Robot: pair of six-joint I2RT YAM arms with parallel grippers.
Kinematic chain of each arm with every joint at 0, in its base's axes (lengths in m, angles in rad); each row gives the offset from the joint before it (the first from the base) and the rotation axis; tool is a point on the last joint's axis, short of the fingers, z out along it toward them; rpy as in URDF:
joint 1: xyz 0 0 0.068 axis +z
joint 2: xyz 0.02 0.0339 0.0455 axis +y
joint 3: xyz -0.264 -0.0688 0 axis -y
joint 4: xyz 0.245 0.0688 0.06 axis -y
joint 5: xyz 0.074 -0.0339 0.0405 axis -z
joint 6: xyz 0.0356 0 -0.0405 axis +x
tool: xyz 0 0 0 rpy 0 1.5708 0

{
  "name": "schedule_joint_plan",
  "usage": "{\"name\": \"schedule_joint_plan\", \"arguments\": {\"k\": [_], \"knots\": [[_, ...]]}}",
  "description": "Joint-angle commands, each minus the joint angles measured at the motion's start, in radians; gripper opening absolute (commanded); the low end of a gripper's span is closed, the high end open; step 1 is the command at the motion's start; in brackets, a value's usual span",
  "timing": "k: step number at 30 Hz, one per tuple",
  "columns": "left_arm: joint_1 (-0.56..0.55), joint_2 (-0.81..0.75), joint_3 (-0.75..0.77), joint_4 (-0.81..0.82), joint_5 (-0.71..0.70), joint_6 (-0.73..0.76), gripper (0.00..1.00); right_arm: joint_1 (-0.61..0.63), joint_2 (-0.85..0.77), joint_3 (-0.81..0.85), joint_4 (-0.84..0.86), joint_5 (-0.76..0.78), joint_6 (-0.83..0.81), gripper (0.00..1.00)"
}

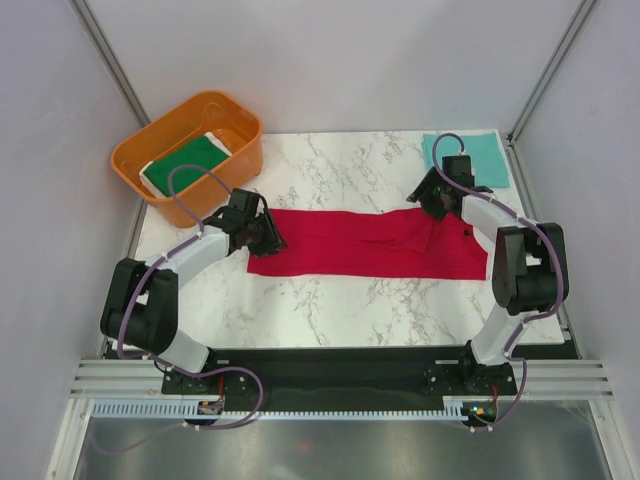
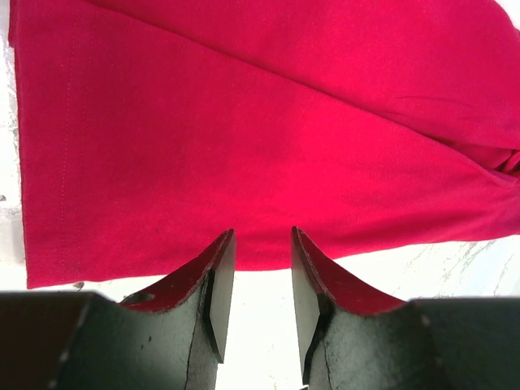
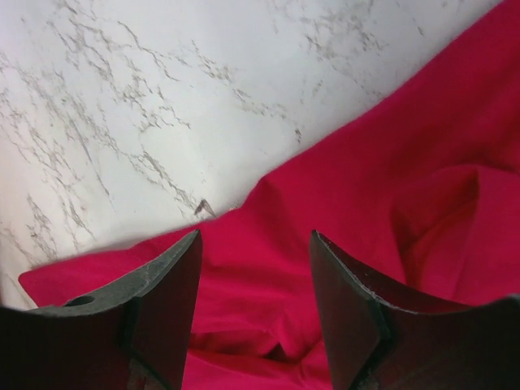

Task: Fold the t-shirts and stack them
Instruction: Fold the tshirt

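Note:
The red t-shirt [image 1: 370,245] lies folded into a long flat band across the middle of the marble table. My left gripper [image 1: 268,232] is open at the band's left end; in the left wrist view its fingertips [image 2: 223,244] sit just above the red shirt's edge [image 2: 244,162], holding nothing. My right gripper [image 1: 428,207] is open over the rumpled far right part of the shirt [image 3: 341,236], jaws wide apart and empty. The teal t-shirt [image 1: 475,158] lies folded at the far right corner. The dark green t-shirt [image 1: 188,160] with a white edge lies in the orange tub.
The orange plastic tub [image 1: 222,108] stands at the far left corner, partly off the table [image 1: 340,300]. Grey walls enclose the left, far and right sides. The arm bases sit on a black plate [image 1: 340,362] at the near edge.

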Motion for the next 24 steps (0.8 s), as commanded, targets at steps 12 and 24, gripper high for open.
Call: {"name": "schedule_joint_plan", "arguments": {"k": [12,24], "knots": [[0.004,-0.050,0.002,0.036,0.012,0.044,0.41,0.003,-0.277,-0.202,-0.201,0.068,0.001,0.70],[0.004,-0.071,-0.002,0.038,0.013,0.047,0.41,0.022,-0.279,-0.316,-0.071,0.069,0.063,0.71]]}}
